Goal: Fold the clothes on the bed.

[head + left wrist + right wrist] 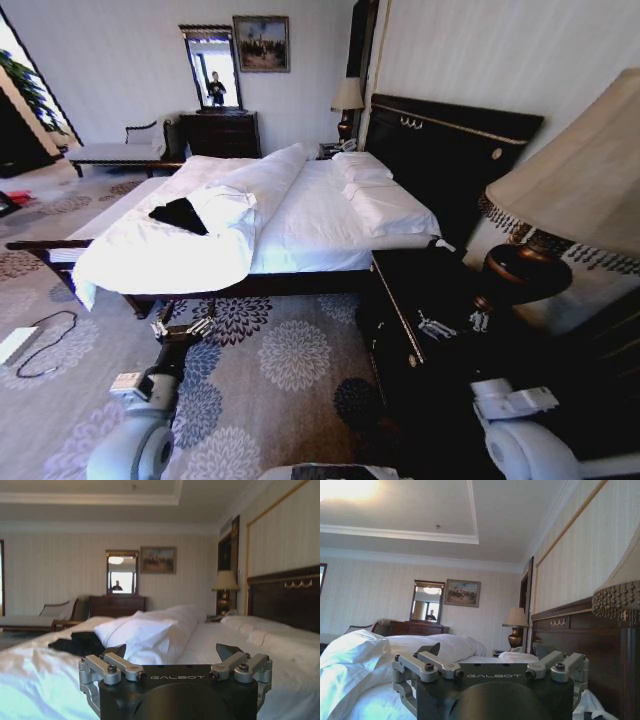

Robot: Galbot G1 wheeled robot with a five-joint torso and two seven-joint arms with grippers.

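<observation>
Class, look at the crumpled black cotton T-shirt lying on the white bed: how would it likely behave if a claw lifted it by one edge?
The black cotton T-shirt lies bunched and creased, so it is probably floppy and would drape and hang. It looks thin and small on the large white bed, so it is likely light. It rests on soft duvet folds, so a push might drag bedding along.

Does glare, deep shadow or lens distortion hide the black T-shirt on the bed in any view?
Head view: wide-angle bending curves the bed, the duvet is washed bright, yet the T-shirt contrasts clearly; the nightstand sinks into shadow. Left wrist view: near duvet glares, T-shirt a plain dark patch. Right wrist view: ceiling light flares.
</observation>
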